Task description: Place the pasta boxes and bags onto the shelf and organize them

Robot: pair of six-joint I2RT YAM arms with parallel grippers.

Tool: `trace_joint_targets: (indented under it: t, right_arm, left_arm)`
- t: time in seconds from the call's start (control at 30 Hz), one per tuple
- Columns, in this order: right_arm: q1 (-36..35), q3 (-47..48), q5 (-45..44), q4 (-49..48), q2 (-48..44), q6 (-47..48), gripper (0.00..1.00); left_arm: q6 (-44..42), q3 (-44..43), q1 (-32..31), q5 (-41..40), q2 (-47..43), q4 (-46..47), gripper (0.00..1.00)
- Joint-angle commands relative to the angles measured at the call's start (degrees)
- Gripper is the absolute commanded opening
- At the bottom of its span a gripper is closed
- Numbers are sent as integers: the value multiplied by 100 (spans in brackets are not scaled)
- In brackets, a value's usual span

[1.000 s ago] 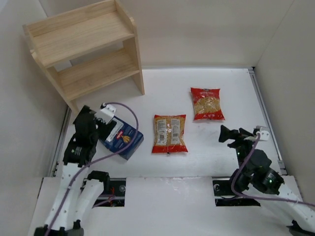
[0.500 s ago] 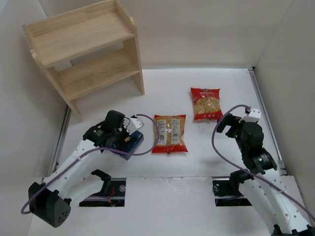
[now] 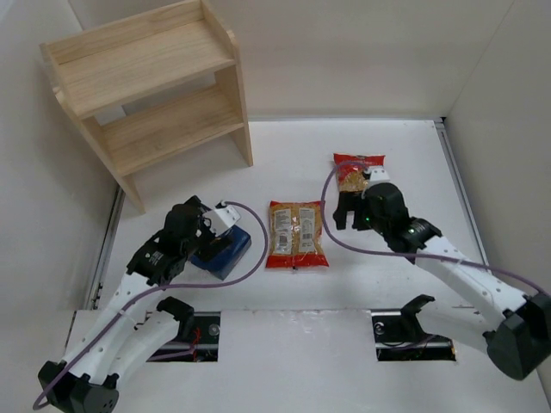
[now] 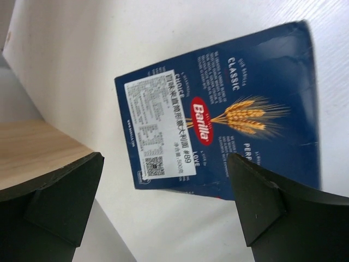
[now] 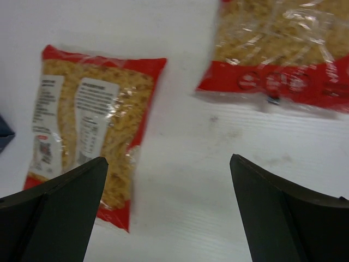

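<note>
The dark blue pasta box lies flat on the white table, label up, and shows in the left wrist view. My left gripper hovers over its left part, open and empty. The bag with white labels lies mid-table and also shows in the right wrist view. The second bag lies further back and right, also in that view, partly hidden by my right arm. My right gripper hangs open and empty over bare table between the bags. The wooden shelf stands at the back left, both tiers empty.
White walls close in the table on the left, back and right. A metal rail runs along the table's right edge. A shelf panel shows at the left of the left wrist view. The box's corner shows at the left edge of the right wrist view.
My right arm has swung from the right side forward and left, now over the gap between the bags. My left arm has shifted over the box. Box and bags have not moved.
</note>
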State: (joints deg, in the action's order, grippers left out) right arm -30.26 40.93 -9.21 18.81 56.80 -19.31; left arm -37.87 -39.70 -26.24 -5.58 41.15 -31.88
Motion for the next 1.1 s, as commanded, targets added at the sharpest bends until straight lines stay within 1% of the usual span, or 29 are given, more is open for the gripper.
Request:
trace_joint_targets:
  t: [0.0,0.1,0.13,0.2,0.27,0.33,0.4,0.53,0.63,0.73,0.83,0.93,1.0,1.03,1.07]
  right_arm:
    - [-431,451,490,-843,743,-231,100]
    - [-853,635,543,-1159,1499,-398,100]
    - [-906,679,500,-1256,1693,-433,100]
    - [-855,697,272,-1301,1800,-686,100]
    - [-373,645,-184,-1292,1529,-811,100]
    - [119,775,-536,-1170,1300,-584,100]
    - [594,1073,-704,-959,1360,-294,100]
    - [1499,1847,-714,-791,2193,251,100]
    - [1861,2418,-705,-712,3045,436,100]
    - [1932,2805,-591,-686,3863,560,100]
    - [1906,3140,-240,-335,4619,542,100]
    - [1713,3421,-81,-27,5112,569,100]
    - [1668,3570,-168,78,5175,595,100]
    - [1660,3850,-99,419,5358,665,100]
    - [1660,3887,-98,474,5377,683,100]
  left_arm:
    - [-230,235,80,-250,-168,304,100]
    - [-116,200,123,-233,-221,367,100]
    - [-107,182,141,-241,-212,375,100]
    - [-107,182,159,-276,-247,428,100]
    - [-54,174,150,-294,-291,437,100]
    - [-45,165,124,-294,-291,428,100]
    - [-106,200,80,-294,-265,463,100]
    - [-151,218,1,-294,-186,630,100]
    - [-177,156,1,-294,-116,665,100]
    - [-265,147,-8,-346,-98,621,100]
    - [-335,156,62,-417,-89,665,100]
    - [-362,130,141,-417,-80,674,100]
    - [-379,121,150,-417,-80,674,100]
    - [-440,121,150,-417,-80,700,100]
    - [-441,121,150,-417,-80,701,100]
